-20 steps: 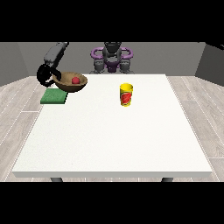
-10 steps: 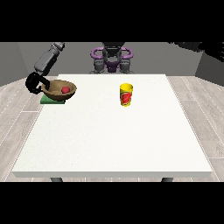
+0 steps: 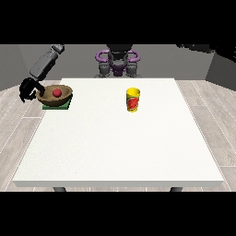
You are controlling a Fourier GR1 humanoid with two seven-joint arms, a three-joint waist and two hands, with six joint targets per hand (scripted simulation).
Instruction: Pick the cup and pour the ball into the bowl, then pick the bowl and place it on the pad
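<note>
Your brown wooden bowl (image 3: 56,95) with the small red ball (image 3: 57,92) inside it sits over the flat green pad (image 3: 59,106) at the far corner of the white tabletop (image 3: 120,138), at the view's left. You cannot tell whether the bowl's base already rests on the pad or hangs just above it. The black hand at the view's left (image 3: 28,90) is at the bowl's outer rim, fingers curled there, apparently holding the rim, though the contact itself is too small to confirm.

By the look of it the pour is done and you are in the last step, placing the bowl. The next move calls for settling it flat on the pad, then letting the fingers off the rim without tipping it.

The yellow cup with a red mark (image 3: 132,100) stands upright, well apart, towards the tabletop's middle. The other hand shows only partly, at the view's top right corner; much of the pad is hidden under the bowl
</note>
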